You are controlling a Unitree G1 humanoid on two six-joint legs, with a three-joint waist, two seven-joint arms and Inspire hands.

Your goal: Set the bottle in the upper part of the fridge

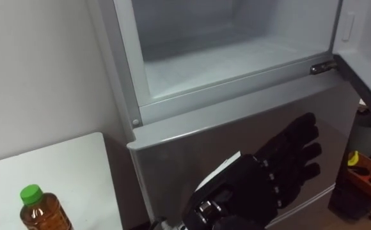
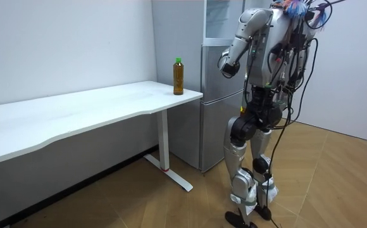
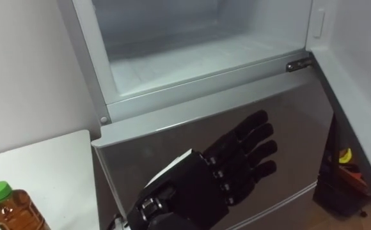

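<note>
The bottle (image 1: 40, 211) stands on the desk (image 1: 57, 166) at its corner beside the fridge (image 1: 173, 150), its lower part cut off. The left hand (image 1: 268, 176) hovers before the lower door, fingers straight, holding nothing; the upper compartment (image 1: 236, 57) is open

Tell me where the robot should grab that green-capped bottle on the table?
Probably round the wide brown body below the neck. The bottle stands upright by the table edge nearest the fridge, so the open left hand could come in sideways from the fridge side.
</note>
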